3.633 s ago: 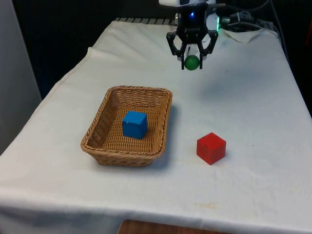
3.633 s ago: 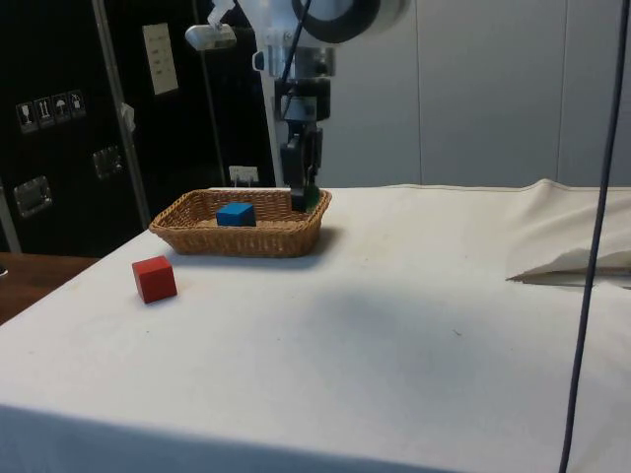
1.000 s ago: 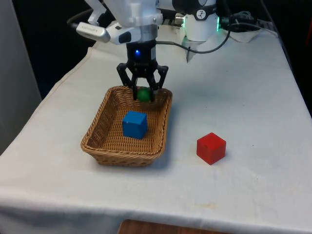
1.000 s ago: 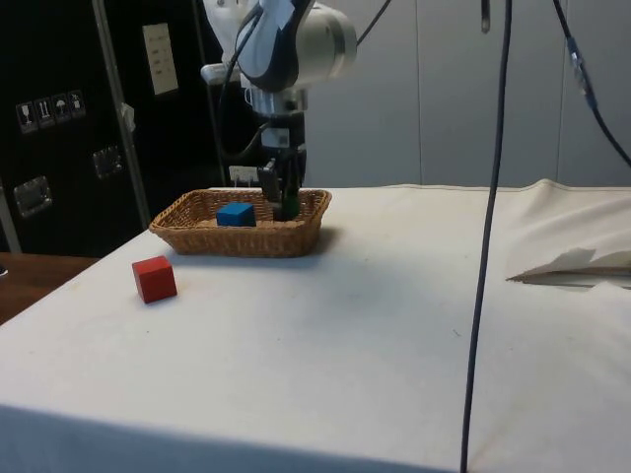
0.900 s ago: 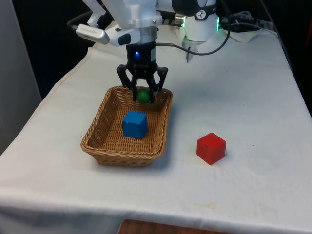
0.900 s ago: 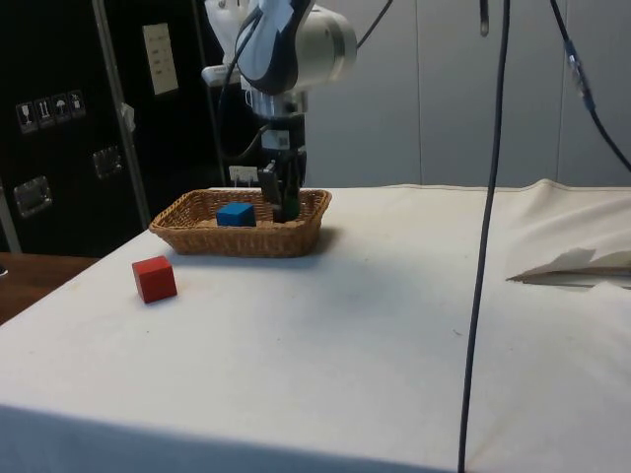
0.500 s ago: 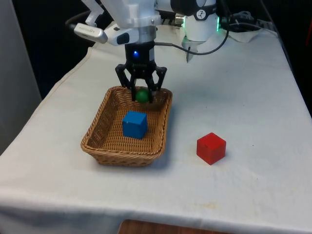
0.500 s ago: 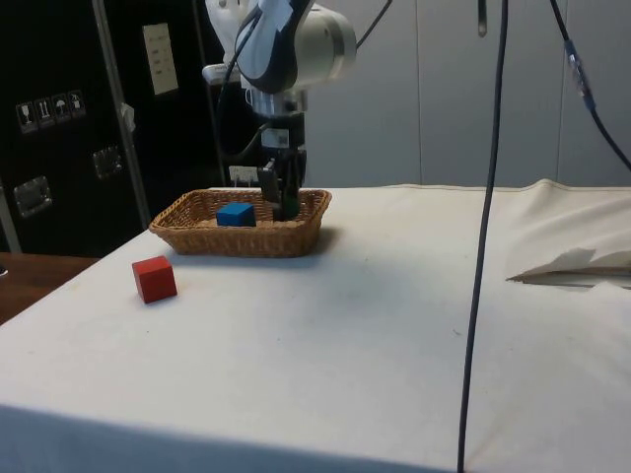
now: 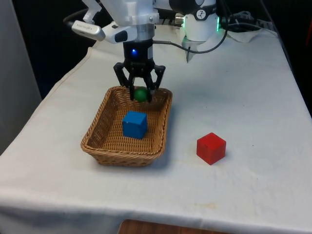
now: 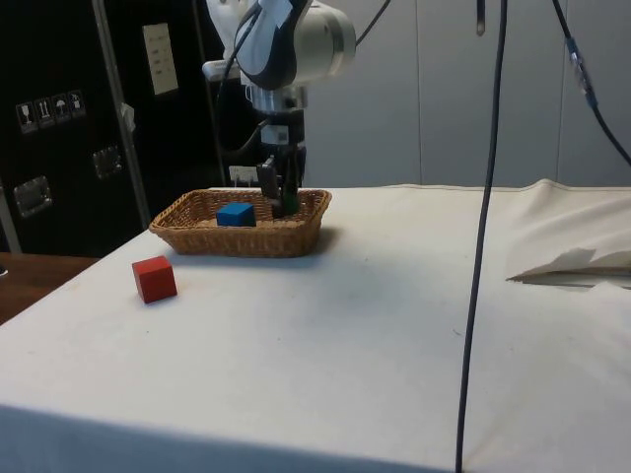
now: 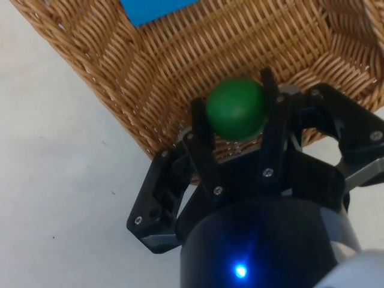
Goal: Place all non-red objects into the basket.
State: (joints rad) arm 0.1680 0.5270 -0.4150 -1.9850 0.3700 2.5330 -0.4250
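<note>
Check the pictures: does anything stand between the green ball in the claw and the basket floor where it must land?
Nothing visible does. The claw holds the green ball over the far end of the basket, above bare wicker. The blue cube sits nearer the basket's middle, off to one side of the drop.

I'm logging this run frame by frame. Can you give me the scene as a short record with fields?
gripper: shut on green ball, over the basket's far end
green ball: held between the jaws, not yet released
basket: wicker, on the white cloth
blue cube: inside the basket
red cube: on the cloth, at the front view's right of the basket, apart from it
</note>
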